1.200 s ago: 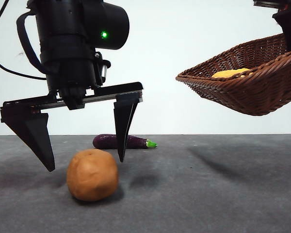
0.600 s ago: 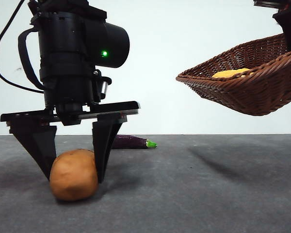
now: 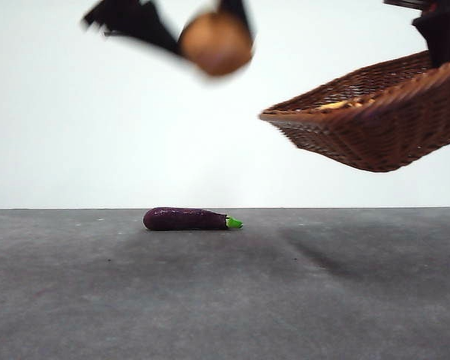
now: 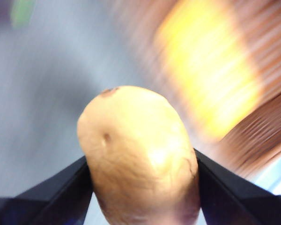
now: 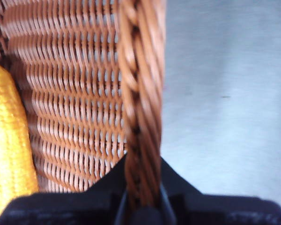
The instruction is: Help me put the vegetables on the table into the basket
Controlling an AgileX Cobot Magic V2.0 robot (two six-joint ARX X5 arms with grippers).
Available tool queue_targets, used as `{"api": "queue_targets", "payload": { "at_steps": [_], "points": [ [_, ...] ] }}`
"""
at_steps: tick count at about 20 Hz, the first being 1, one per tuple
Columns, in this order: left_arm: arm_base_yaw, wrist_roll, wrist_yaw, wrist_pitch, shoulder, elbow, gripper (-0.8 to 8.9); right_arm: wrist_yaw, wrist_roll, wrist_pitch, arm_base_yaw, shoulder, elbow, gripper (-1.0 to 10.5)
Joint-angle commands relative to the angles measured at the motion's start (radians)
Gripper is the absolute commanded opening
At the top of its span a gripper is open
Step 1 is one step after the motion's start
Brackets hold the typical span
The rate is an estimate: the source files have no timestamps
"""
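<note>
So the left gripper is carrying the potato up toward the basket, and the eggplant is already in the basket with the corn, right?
Not quite. The eggplant lies on the table, as the front view shows. The left gripper does hold the potato aloft near the basket, which has the corn inside.

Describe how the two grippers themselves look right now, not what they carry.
Both are matte black, with no markings, cables or lights in view now. The left gripper shows two flat, wedge-shaped jaws tapering to tips; in the front view it is a motion-blurred black shape. The right gripper shows a blocky black base narrowing upward, and a dark block in the front view.
</note>
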Motion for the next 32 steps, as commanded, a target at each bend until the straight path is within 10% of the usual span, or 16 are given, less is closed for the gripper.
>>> {"api": "queue_targets", "payload": {
  "at_steps": [1,14,17,19,24,32],
  "points": [
    [-0.006,0.015,-0.001,0.063,-0.01,0.0,-0.09,-0.014,0.023,-0.013,0.058,-0.008,-0.006,-0.2],
    [0.048,-0.02,-0.132,-0.127,0.016,0.0,0.1,-0.012,0.136,-0.001,0.462,-0.008,-0.006,-0.2],
    [0.05,-0.043,-0.132,-0.16,0.016,0.0,3.69,-0.01,0.159,0.02,0.505,-0.008,-0.006,-0.2],
    [0.05,-0.056,-0.132,-0.159,0.016,0.0,5.7,-0.005,0.168,0.018,0.514,-0.008,-0.006,-0.2],
    [0.05,-0.051,-0.148,-0.153,0.006,0.002,5.7,0.026,0.164,-0.008,0.509,-0.008,-0.006,-0.2],
    [0.096,0.246,-0.307,-0.171,-0.08,0.003,5.69,0.043,0.108,-0.018,0.273,-0.008,-0.006,-0.2]
  ]
}}
